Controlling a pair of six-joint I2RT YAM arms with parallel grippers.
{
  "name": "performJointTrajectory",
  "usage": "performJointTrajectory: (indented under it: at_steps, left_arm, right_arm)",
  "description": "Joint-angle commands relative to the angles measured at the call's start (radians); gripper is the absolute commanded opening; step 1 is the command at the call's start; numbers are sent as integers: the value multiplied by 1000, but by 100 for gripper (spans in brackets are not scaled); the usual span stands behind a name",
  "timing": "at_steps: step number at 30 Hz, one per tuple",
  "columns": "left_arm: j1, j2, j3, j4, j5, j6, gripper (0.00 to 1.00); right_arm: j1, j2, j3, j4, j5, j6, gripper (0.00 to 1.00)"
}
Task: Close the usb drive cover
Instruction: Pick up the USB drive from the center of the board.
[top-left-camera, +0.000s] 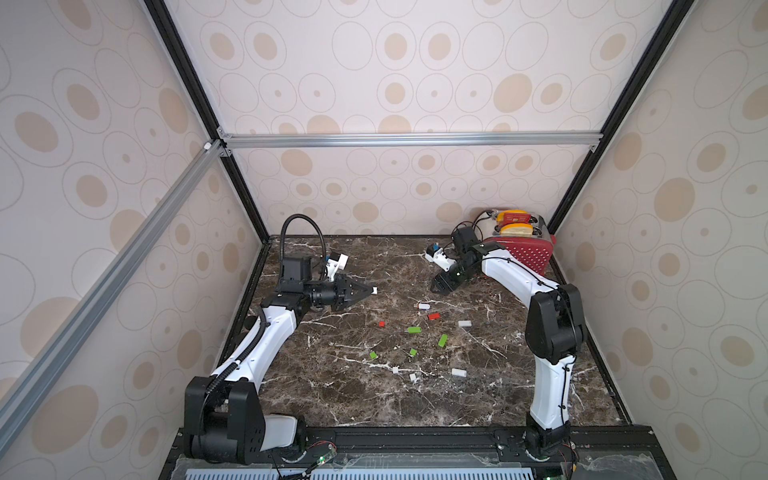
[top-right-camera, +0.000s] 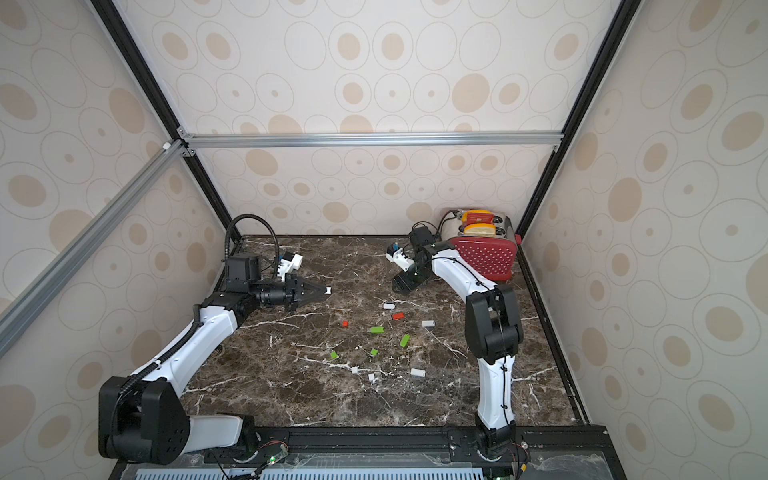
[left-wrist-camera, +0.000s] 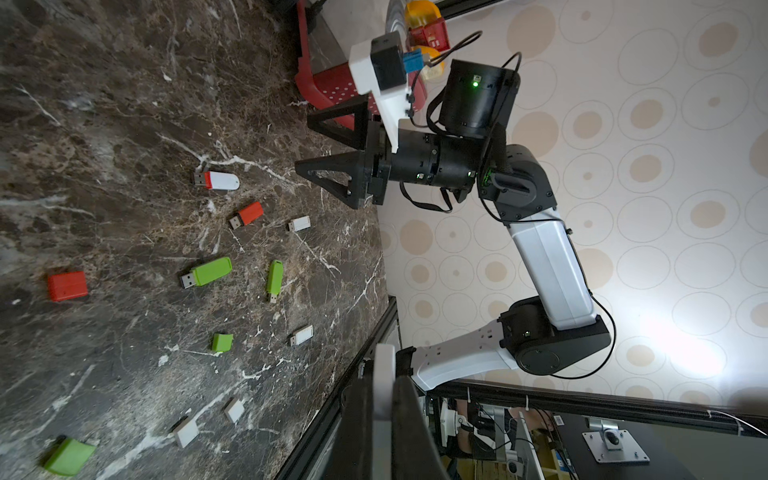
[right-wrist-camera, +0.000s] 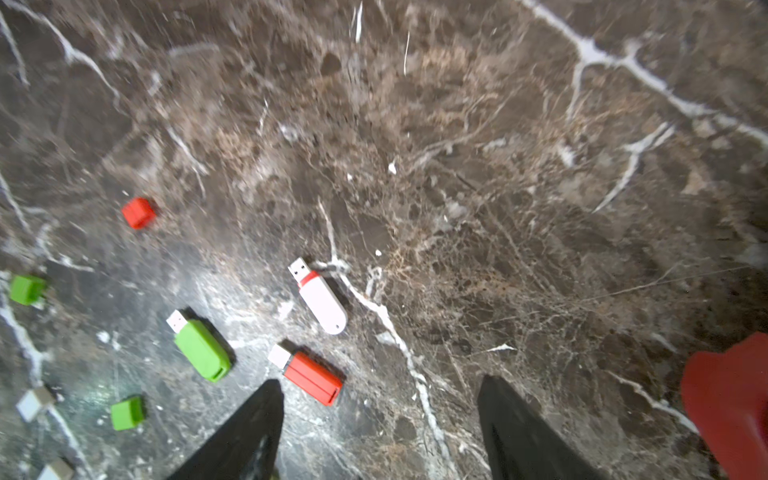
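A white usb drive (top-left-camera: 423, 306) (right-wrist-camera: 322, 297) with a red collar lies on the marble table with its metal plug bare. My left gripper (top-left-camera: 370, 291) (left-wrist-camera: 383, 365) hovers to the left of it, shut on a small white piece, apparently the cover (top-left-camera: 374, 290) (left-wrist-camera: 382, 390), which sticks out past its tips. My right gripper (top-left-camera: 441, 286) (right-wrist-camera: 380, 399) hangs just behind the drive, tilted down at the table. It is open with nothing between its fingers (right-wrist-camera: 266, 415). The left wrist view also shows the white drive (left-wrist-camera: 220, 180) and the open right gripper (left-wrist-camera: 303, 143).
Scattered in front of the white drive are a red drive (top-left-camera: 434, 316), green drives (top-left-camera: 414, 330) (top-left-camera: 442, 340), white drives (top-left-camera: 464, 323) (top-left-camera: 459, 372), and loose red (top-left-camera: 381, 323), green (top-left-camera: 373, 355) and white (top-left-camera: 412, 377) caps. A red toaster (top-left-camera: 528, 253) stands at the back right corner.
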Motion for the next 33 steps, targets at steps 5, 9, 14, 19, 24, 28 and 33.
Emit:
performJointTrajectory:
  at_steps: [5,9,14,19,24,28,33]
  left_arm:
    - [8,50,2,15,19,-10,0]
    - [8,57,-11,15,14,-6,0]
    - [8,55,-25,18,13,2,0]
    - [8,62,-23,18,17,4,0]
    - [8,66,-23,17,14,6,0]
    - [8,66,-25,17,16,6,0]
    - [8,67,-25,15,19,8,0]
  right_arm:
    - [51,110,56,-73,49,-119,78]
    - [85,166,105,-93,76,-127,75]
    - [103,209,133,-104,94,-140,67]
    - [118,230,125,-102,88,-149,63]
    - [138,230,84,-88,78,-176,53]
    - [138,218,49,-70,85,-177,45]
    - [139,189,-6,-39,129,-194,37]
